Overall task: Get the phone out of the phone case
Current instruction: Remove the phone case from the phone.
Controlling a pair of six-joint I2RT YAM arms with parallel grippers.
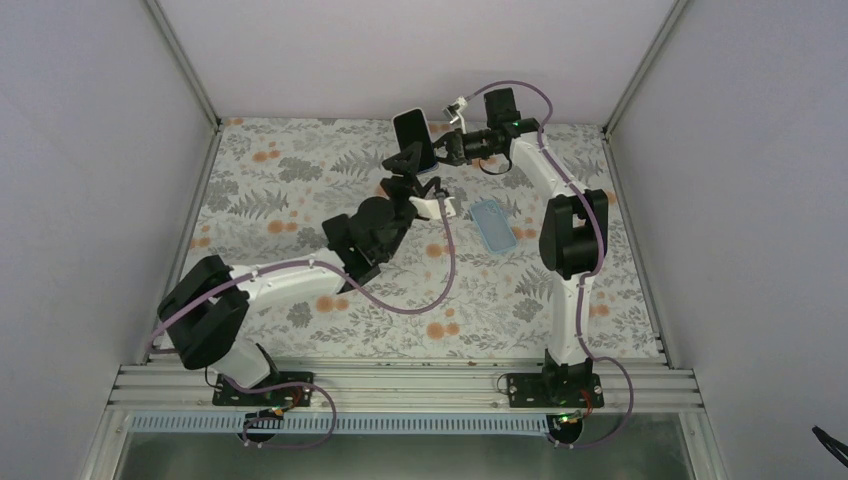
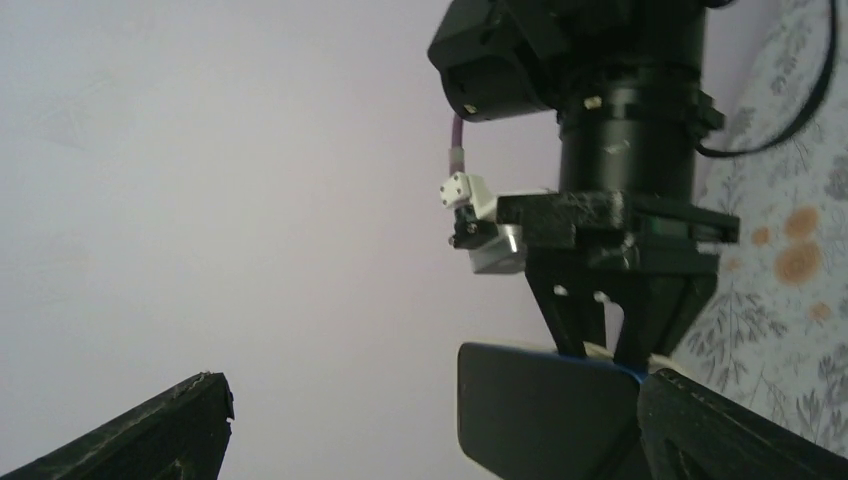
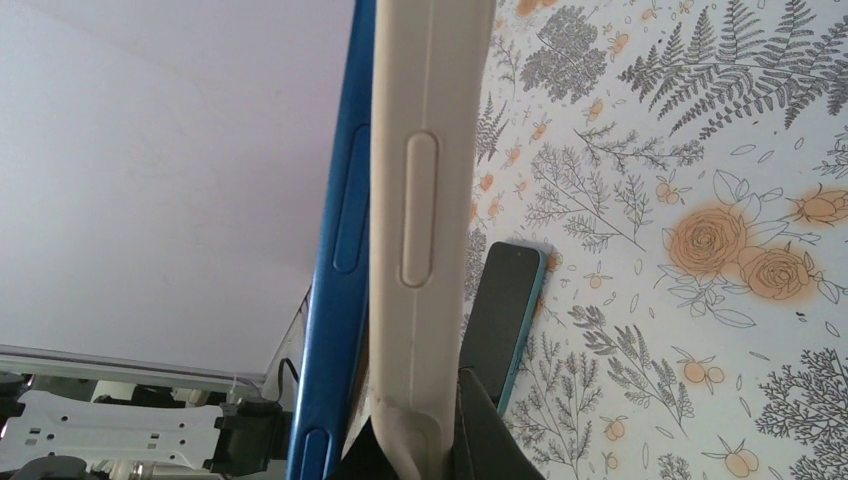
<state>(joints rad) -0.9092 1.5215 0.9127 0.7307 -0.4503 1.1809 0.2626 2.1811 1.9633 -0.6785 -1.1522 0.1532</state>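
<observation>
**Top external view.** The right claw [image 1: 440, 150] is clamped shut on one edge of the phone [image 1: 412, 137] case. It holds the phone raised above the far middle of the floral surface [image 1: 290, 190], dark face toward the camera. The left claw [image 1: 410, 163] sits directly below the phone with its jaws spread wide and nothing held. A flat light-blue item [image 1: 493, 225] lies on the surface to the right, well apart from both claws.

**Left wrist view.** The two left fingers [image 2: 150, 430] appear at the lower corners, set far apart. The dark phone [image 2: 540, 410] hangs between them, closer to the finger at the lower right. Contact with that finger cannot be determined. The right claw [image 2: 600, 335] grips the phone case from above.

**Right wrist view.** The phone's blue side [image 3: 340, 220] and the cream phone case [image 3: 425, 180] run edge-on up the frame. A narrow gap shows between them toward the bottom. Only the case is pinched at the bottom between the right claw's jaws. The light-blue item [image 3: 505, 315] lies flat on the surface behind.
</observation>
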